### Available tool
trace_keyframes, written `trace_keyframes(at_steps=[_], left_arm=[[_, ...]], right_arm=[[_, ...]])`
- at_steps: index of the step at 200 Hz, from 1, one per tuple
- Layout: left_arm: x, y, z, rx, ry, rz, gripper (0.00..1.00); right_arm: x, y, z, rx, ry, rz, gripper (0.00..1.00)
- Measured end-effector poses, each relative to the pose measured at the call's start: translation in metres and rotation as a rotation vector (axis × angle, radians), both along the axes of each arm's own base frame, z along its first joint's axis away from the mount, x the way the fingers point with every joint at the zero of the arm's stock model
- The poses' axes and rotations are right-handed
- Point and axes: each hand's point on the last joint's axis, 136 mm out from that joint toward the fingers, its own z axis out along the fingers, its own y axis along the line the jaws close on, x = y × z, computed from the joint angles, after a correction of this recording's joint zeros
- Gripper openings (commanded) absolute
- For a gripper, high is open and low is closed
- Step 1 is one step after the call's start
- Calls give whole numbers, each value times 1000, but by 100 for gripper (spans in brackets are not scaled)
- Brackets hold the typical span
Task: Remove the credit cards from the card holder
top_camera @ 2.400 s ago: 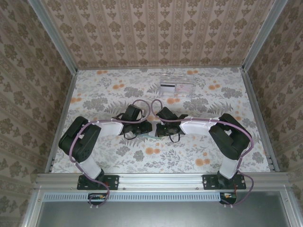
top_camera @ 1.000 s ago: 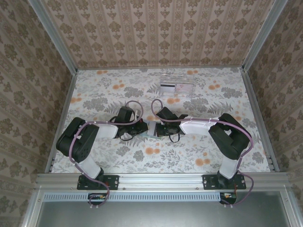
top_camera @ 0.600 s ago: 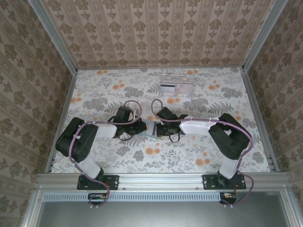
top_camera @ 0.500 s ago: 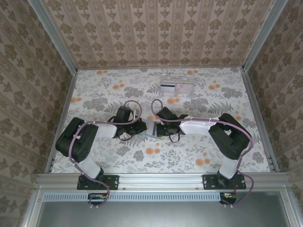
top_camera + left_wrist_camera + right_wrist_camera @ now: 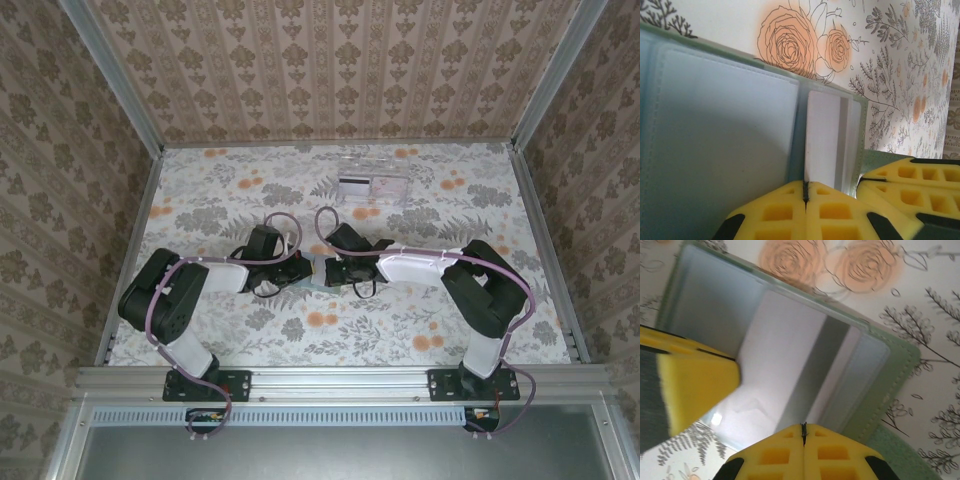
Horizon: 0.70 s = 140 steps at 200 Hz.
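From above, just a sliver of the card holder [image 5: 317, 277] between the two wrists at the middle of the table [image 5: 450, 300], too small there to make out pockets. Also from above: a clear tray [image 5: 405, 190] at the far edge, holding a dark-striped card [image 5: 350, 185] and a pinkish card [image 5: 386, 186], well apart from the holder.

Far more detail from the left wrist: holder lying open and flat, blue-grey pockets inside a green stitched border, long axis across the picture, left end cut off by the frame. In the right-hand pocket, a pale card [image 5: 822, 140] with a grey stripe along its long side, long axis pointing away from the left tool [image 5: 805, 190] toward the orange roses. Left tool pressed together on that card's near end; hard to say whether on the card alone or the pocket as well. Right tool [image 5: 803, 432] likewise pressed together, at the card's grey stripe just beside. From the right wrist, same card lying slantwise, near end hidden under yellow pads.
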Motion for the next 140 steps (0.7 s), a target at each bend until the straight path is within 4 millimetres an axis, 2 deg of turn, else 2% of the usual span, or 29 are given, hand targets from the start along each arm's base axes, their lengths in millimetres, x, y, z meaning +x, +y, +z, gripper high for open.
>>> trace_keyframes(at_steps=[31, 63, 125, 140], left_arm=[[0, 0, 0, 0, 0, 0, 0], [0, 0, 0, 0, 0, -1, 0], [0, -1, 0, 0, -1, -2, 0], [0, 0, 0, 0, 0, -2, 11]], right_arm=[[4, 5, 2, 2, -11, 11, 2], [0, 0, -6, -25, 10, 9, 2], [-2, -4, -10, -40, 19, 6, 2], [-3, -4, -14, -45, 24, 6, 2]])
